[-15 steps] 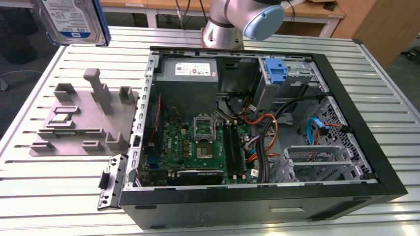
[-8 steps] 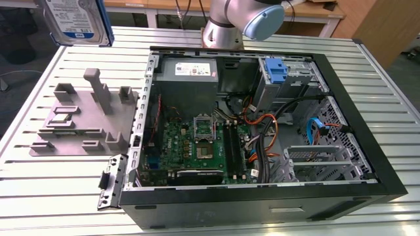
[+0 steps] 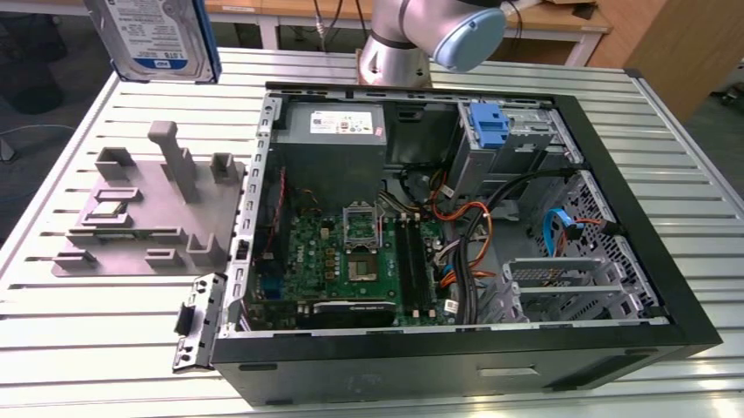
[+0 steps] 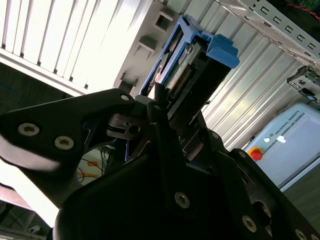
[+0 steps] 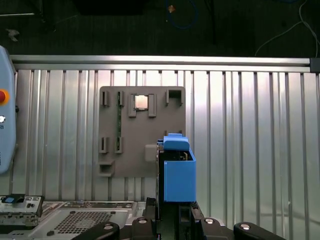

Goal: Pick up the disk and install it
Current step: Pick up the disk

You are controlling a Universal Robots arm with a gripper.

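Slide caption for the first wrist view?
Gripper, jaws shut on the disk, above the grey fixture plate on the slatted table.

At the top centre of the exterior view, a silver arm (image 3: 393, 43) with a pale blue joint cap, cut off by the upper edge. In the second wrist view, a black gripper (image 4: 175, 102) clamped on one end of the disk (image 4: 192, 60), dark fingers (image 4: 161, 120) pressed against its flat sides, bolted body close behind
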